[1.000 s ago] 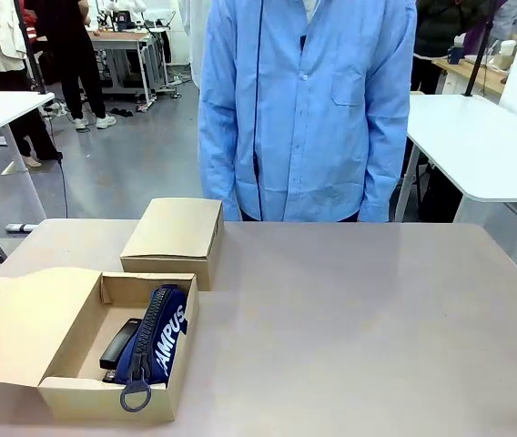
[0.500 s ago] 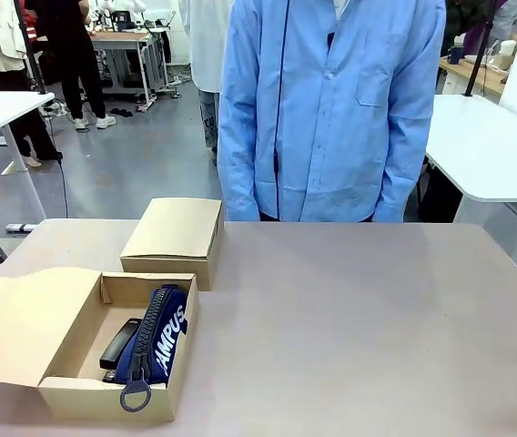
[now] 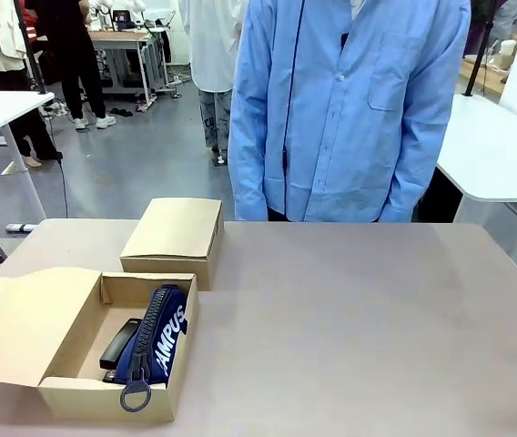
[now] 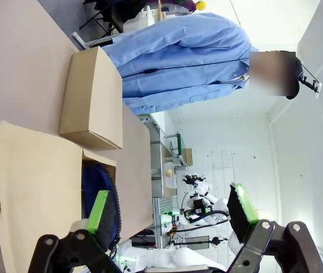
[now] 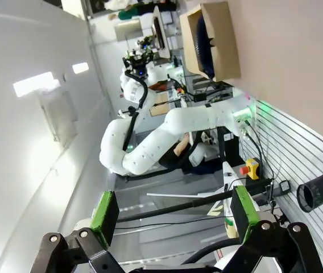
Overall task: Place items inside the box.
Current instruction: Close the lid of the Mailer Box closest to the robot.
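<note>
The pouch [image 3: 157,339] and stapler [image 3: 119,342] lay in the box [image 3: 104,398]. Both grippers [image 4: 170,207] [image 5: 173,210] stood wide open, empty. Any further item would best be lowered beside the pouch.

The table [image 3: 349,309] has a plain greyish-brown top. Two cardboard boxes rest directly on it: an open box [image 3: 95,396] toward seven o'clock (its lid flap folded out flat to the left), and a closed box [image 3: 175,232] just beyond it toward ten o'clock, near but apart.
</note>
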